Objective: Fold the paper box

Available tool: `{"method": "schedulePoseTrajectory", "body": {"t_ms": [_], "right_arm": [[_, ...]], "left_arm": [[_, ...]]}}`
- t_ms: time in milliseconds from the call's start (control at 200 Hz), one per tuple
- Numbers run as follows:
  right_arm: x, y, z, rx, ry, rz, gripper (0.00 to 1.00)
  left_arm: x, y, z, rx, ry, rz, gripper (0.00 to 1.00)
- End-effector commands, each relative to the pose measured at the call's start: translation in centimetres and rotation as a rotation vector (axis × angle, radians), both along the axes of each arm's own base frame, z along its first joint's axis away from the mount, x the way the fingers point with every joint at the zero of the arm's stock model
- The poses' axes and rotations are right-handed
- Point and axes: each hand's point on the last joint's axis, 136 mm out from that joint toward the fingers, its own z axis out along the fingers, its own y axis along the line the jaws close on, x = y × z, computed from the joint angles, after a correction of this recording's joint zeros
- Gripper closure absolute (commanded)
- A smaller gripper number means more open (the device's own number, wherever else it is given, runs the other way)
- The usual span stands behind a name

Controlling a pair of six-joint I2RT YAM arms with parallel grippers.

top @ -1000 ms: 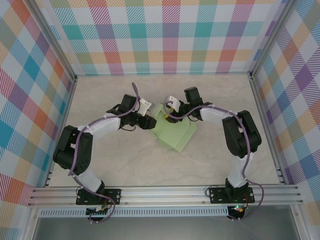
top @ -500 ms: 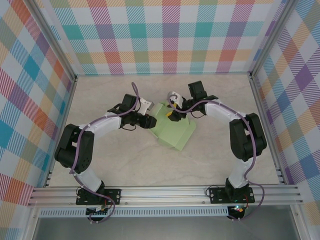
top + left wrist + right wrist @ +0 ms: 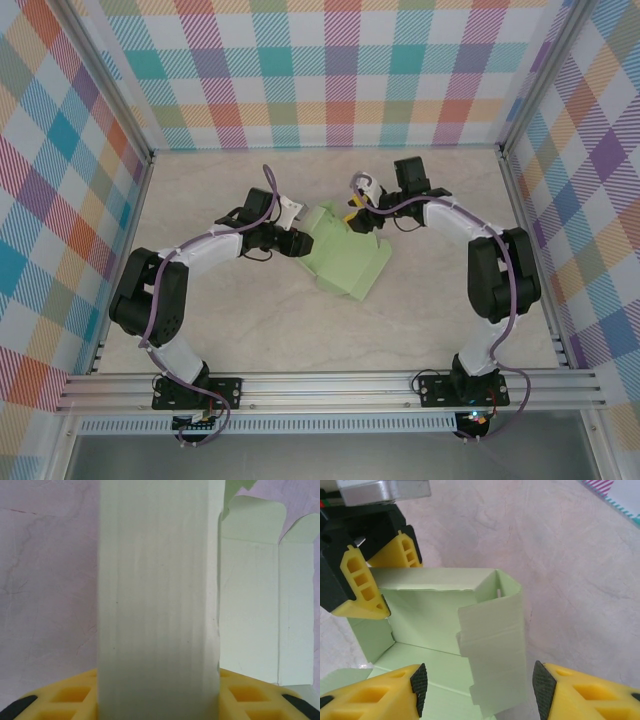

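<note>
The paper box [image 3: 350, 265] is pale green card, partly raised, lying mid-table. My left gripper [image 3: 303, 243] is shut on its left wall. In the left wrist view that wall [image 3: 157, 580] runs straight up between the yellow fingers [image 3: 75, 692], with a flat panel [image 3: 250, 605] and rounded flaps to the right. My right gripper [image 3: 352, 213] hovers at the box's far edge. It stands open [image 3: 480, 685], with a creased upright flap [image 3: 492, 650] between its pads, touching neither. The box's inner corner [image 3: 430, 610] and the left gripper's fingers [image 3: 362, 587] lie beyond.
The marble-patterned tabletop [image 3: 250, 320] stretches around the box. Checkered walls [image 3: 340, 70] with aluminium posts close in three sides. A metal rail [image 3: 330, 385] carrying both arm bases runs along the near edge.
My right gripper has drawn back from the box's top toward the far right, its arm swinging outward. The left gripper and the box have stayed put.
</note>
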Motion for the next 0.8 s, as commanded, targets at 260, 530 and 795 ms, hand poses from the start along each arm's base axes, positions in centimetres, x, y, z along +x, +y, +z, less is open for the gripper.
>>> {"method": "schedulePoseTrajectory", "body": {"t_ms": [260, 530, 795], "right_arm": [[2.3, 0.3, -1.1, -0.06, -0.008, 0.033, 0.45], [2.0, 2.9, -3.2, -0.11, 0.018, 0.126, 0.48], [0.7, 3.7, -3.8, -0.095, 0.053, 0.175, 0.59]], "left_arm": [[-0.1, -1.2, 1.2, -0.033, 0.008, -0.041, 0.57], [-0.1, -1.5, 1.0, -0.031, 0.021, -0.05, 0.56], [-0.1, -1.7, 0.8, -0.033, 0.03, -0.052, 0.56]]}}
